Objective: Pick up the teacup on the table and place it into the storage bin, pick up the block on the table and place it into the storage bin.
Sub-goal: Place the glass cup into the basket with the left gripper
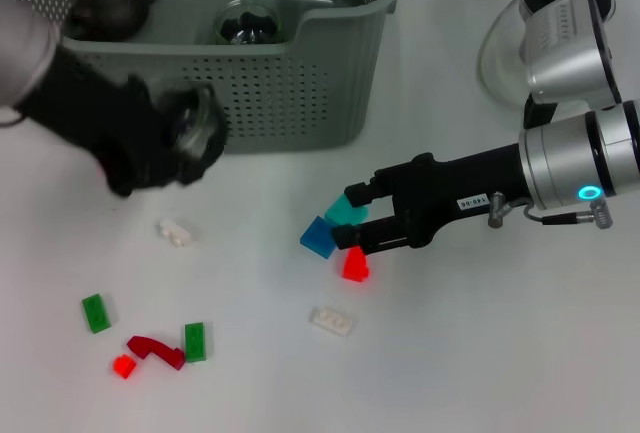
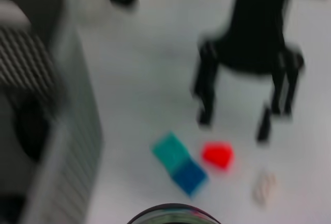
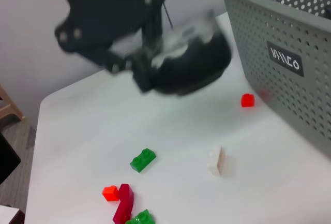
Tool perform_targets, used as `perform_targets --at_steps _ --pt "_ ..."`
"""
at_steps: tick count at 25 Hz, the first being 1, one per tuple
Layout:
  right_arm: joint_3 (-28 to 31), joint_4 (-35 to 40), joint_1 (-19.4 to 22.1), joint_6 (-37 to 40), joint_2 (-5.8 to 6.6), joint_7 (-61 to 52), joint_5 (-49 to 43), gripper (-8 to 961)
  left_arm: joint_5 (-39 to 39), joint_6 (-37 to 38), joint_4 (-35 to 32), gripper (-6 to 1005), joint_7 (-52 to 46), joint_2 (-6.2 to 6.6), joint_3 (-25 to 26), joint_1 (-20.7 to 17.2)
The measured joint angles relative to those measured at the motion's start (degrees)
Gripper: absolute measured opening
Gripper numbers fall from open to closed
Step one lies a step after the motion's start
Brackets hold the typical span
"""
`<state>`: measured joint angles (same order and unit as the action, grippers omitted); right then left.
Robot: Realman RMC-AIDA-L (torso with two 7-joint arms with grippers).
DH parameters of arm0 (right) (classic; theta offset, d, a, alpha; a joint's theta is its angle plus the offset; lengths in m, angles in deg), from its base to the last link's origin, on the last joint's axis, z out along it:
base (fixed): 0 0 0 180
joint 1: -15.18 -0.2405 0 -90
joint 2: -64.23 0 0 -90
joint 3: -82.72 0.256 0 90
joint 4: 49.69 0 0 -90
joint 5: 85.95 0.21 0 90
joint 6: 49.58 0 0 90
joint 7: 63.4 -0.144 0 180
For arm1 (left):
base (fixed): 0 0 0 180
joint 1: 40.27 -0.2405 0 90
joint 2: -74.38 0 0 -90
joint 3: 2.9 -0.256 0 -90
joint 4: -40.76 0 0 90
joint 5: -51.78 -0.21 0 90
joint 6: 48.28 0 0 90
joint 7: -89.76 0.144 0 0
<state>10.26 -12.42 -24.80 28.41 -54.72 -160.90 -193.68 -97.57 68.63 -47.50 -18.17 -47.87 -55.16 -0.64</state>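
The right gripper point(image 1: 350, 217) hangs low over the table with its jaws wide apart. A teal block point(image 1: 345, 210) lies in the gap between the two fingers, though I cannot tell if either finger touches it. Just beyond the fingertips, on the side away from the arm, sits a blue block point(image 1: 318, 237) touching the teal one. A red block point(image 1: 354, 266) lies just beside the nearer finger, outside the gap. In the left wrist view the two fingers stand well apart above these three blocks.

The left gripper point(image 1: 178, 148) is closed around the teacup point(image 1: 203, 121), a dark round cup with a clear rim (motion-blurred in the head and right wrist views). It holds the cup in the air, outside the storage bin point(image 1: 300, 93) and just before its perforated front wall. The bin's black label point(image 3: 283, 59) shows in the right wrist view.

Below the left jaws a white block point(image 1: 175, 233) lies on the table. Further toward the robot are two green blocks point(image 1: 96, 313) point(image 1: 194, 341), a dark red curved piece point(image 1: 155, 350) and a small red block point(image 1: 124, 365). A second white block point(image 1: 330, 320) lies near the red one by the right jaws.
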Motion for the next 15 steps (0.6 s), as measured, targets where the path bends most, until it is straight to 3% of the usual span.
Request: perform_targets --at_steps 7,10,11,12,15 --pt "0.0 -0.1 0.1 0.5 0.26 0.0 0.0 686 5.3 -4.4 0.2 36 -5.2 2.16 9.6 6.7" --pt "-0.1 -0.2 0.1 0.6 0.32 0.0 0.0 686 4.4 -11.4 2.6 36 -6.5 3.55 9.1 8.3" --pt "-0.1 -0.2 0.1 0.6 0.33 0.0 0.0 686 2.7 -17.9 6.1 36 -8.0 4.44 7.1 9.4" --pt "0.0 -0.2 0.1 0.6 0.32 0.0 0.0 686 2.7 -17.9 6.1 36 -8.0 4.44 7.1 9.4" --pt "0.0 -0.2 0.0 0.6 0.31 -0.4 0.0 686 -1.2 -28.0 13.6 36 -10.4 5.59 3.4 11.9"
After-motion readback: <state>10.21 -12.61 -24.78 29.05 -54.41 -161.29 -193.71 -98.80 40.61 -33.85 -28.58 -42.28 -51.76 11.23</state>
